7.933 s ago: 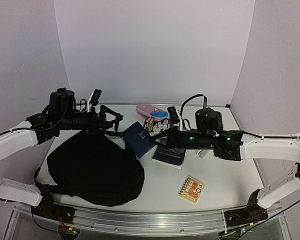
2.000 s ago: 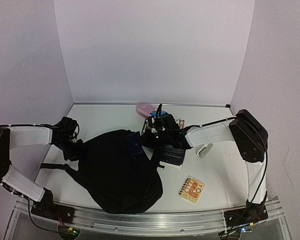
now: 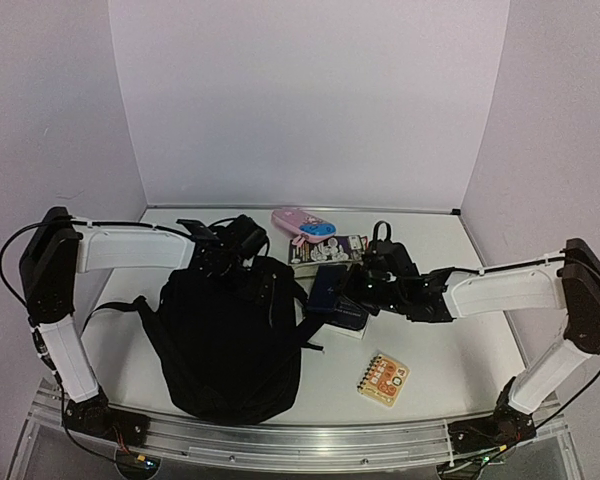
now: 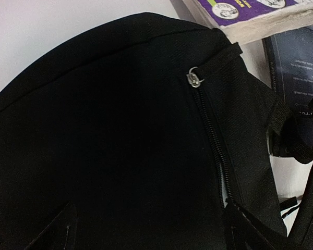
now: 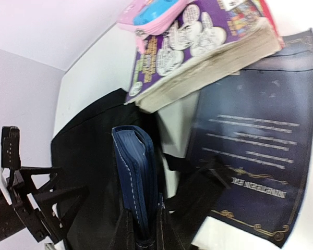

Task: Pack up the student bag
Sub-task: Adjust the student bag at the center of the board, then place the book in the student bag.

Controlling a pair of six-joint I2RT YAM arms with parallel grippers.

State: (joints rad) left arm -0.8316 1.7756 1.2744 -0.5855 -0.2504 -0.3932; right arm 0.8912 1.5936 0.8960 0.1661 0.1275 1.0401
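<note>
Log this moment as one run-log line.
left gripper: open over student bag | right gripper: shut on dark-blue pouch | pouch: on edge between bag and dark book, not inside bag

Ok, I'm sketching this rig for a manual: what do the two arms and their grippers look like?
Both have white tube-like links between bulky black joints. Thin black cables run along the left arm and the right arm. The left gripper and right gripper are black, two-fingered; the left one's fingers are skeletal triangular frames.
</note>
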